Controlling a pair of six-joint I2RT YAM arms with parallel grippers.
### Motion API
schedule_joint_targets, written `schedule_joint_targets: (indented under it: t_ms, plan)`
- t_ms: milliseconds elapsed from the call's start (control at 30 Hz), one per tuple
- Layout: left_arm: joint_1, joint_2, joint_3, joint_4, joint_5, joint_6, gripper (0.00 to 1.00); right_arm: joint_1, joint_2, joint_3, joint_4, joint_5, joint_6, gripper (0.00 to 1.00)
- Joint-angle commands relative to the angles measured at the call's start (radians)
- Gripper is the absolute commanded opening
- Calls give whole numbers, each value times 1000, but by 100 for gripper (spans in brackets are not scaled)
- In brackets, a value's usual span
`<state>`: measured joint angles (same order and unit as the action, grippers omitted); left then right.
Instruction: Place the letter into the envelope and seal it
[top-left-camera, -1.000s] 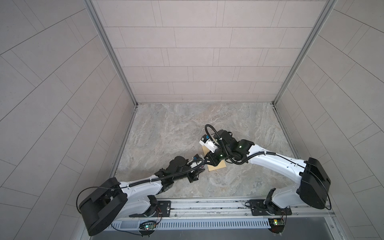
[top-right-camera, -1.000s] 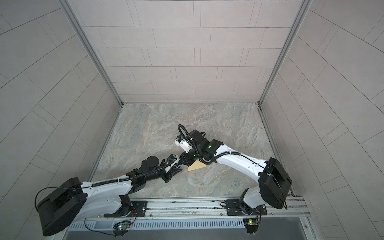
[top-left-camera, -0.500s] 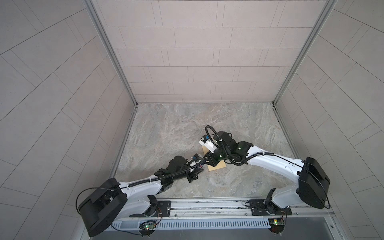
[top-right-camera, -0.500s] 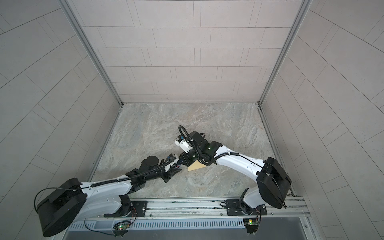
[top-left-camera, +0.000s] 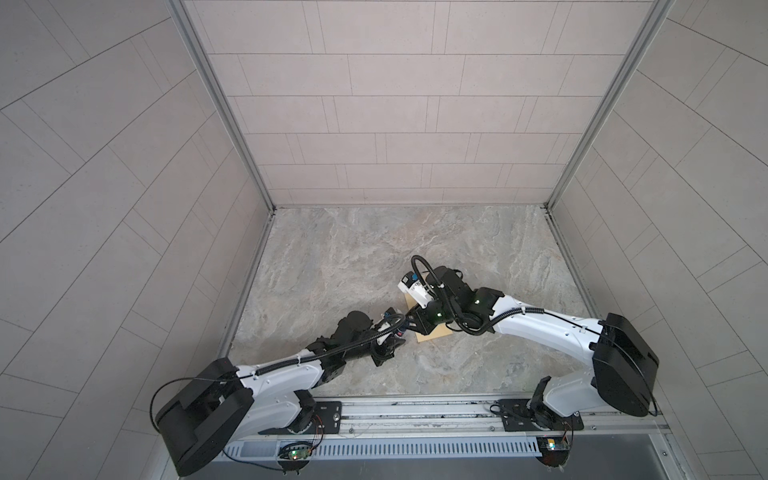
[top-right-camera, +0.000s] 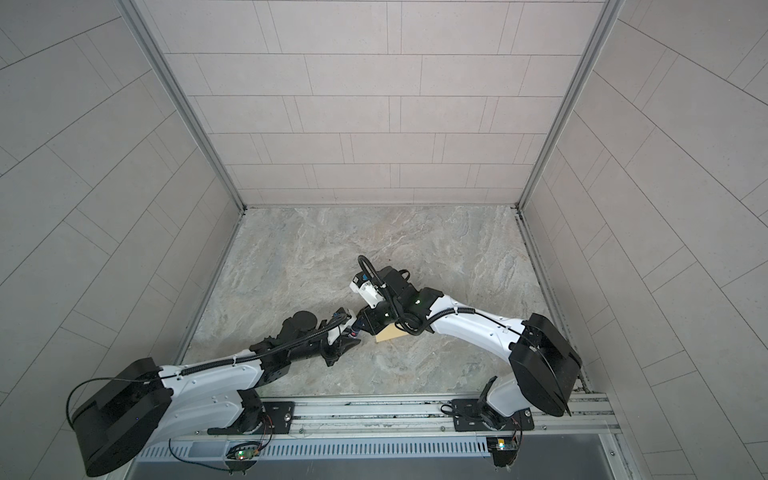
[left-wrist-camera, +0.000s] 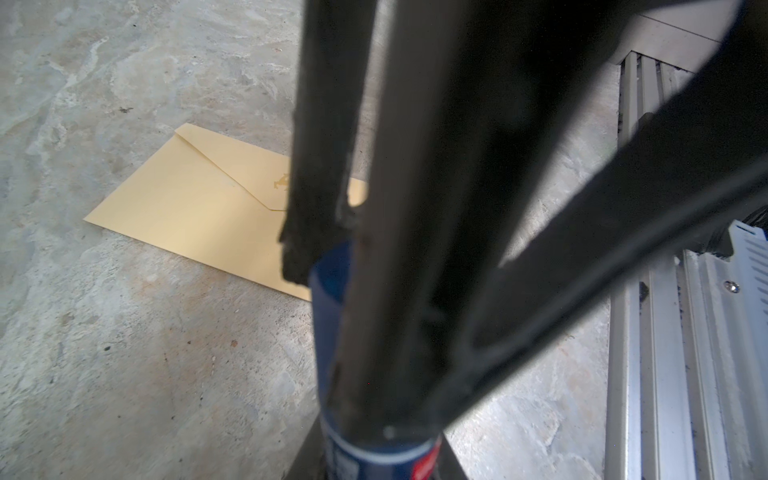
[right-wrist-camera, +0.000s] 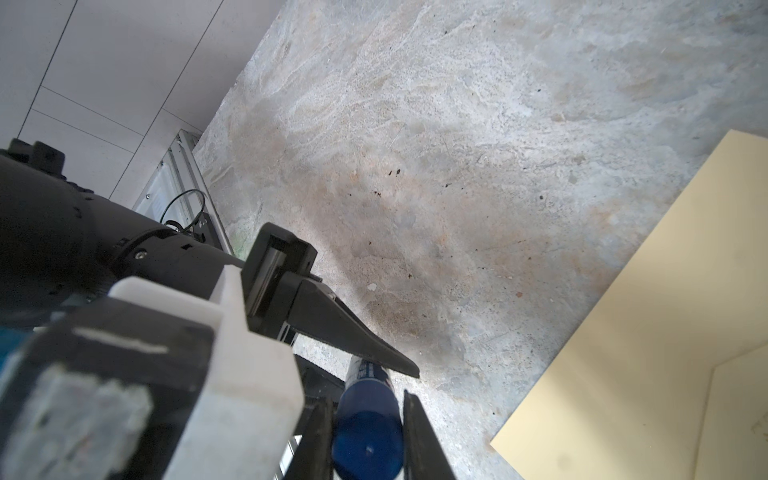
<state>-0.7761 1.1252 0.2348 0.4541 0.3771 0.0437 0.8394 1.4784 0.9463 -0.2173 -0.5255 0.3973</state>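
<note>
Envelope (left-wrist-camera: 195, 208) lies flat on the table (top-left-camera: 353, 249), just beside the place where the two grippers meet, so I begin at that place.

The right gripper (right-wrist-camera: 368, 399) is clamped on the dark blue end of a blue tube (right-wrist-camera: 368, 432). Its two black fingers (right-wrist-camera: 426, 440) stand on both sides of this end and touch it. The left gripper (right-wrist-camera: 374, 372) is closed on the opposite end of the same tube, the end with a white and red label. One of its pointed fingers (right-wrist-camera: 353, 336) lies across that label. The tube is therefore gripped by both grippers at once, one at each end. Whether it touches the table, I cannot tell.

In both top views the grippers come tip to tip near the front middle of the table.

The envelope is yellow-tan, and its pointed flap is folded down on its body; if the flap is stuck, I cannot tell. There is a small darker mark on the flap. In the left wrist view, one end of the envelope is hidden behind the right gripper's fingers. In both top views only a small part of it shows from under the right arm (top-left-camera: 548, 332).

The table has a grey marbled surface. The left arm (top-left-camera: 282, 374) and the right arm are white with black joints and stand on a metal rail (top-left-camera: 415, 409) at the front edge. Pale tiled walls (top-left-camera: 395, 124) close the other three sides.
</note>
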Motion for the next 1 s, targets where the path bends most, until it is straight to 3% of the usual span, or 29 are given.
schedule_joint_targets:
  t_ms: [0, 333, 500, 667, 733, 867, 967]
  plan:
    - [16, -92, 120, 597, 3, -30, 0, 102, 93, -87, -217, -118, 15, 5]
    - [16, -87, 120, 583, 3, -30, 0, 106, 85, -59, -208, -124, 17, 5]
    - [16, -77, 118, 566, 1, -25, 0, 94, 9, 14, -225, -96, 9, 5]
    - [17, -76, 123, 521, -5, -16, 0, 41, -111, 121, -285, -11, -28, 12]
    - [17, -73, 128, 504, -11, -16, 0, 17, -165, 157, -288, 30, -47, 19]
    - [17, -61, 142, 469, -23, -20, 0, -9, -289, 200, -237, 145, -94, 45]
    - [17, -56, 152, 428, -45, -33, 0, -23, -391, 230, -203, 210, -144, 54]
